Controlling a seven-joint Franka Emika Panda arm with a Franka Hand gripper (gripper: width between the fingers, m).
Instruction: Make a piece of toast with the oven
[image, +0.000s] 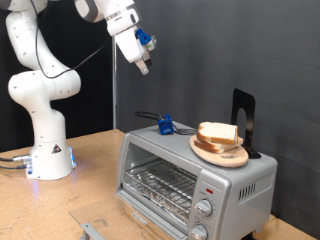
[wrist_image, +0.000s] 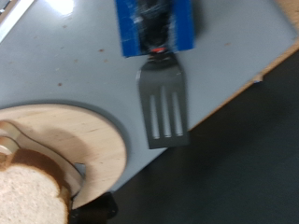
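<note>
The oven stood on the counter with its door shut. On the oven's roof sat a round wooden plate carrying the piece of toast, a spatula lying just beside the plate. The hand hung high above the oven, holding nothing; I could not tell whether its fingers were spread. I judged the work barely begun: the bread still waited outside, and reaching it called for a descent.

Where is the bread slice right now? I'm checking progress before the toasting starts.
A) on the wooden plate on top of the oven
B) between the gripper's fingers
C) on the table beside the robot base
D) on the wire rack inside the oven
A: the bread slice lies on the round wooden plate atop the toaster oven, while the gripper hangs well above, holding nothing.
</note>
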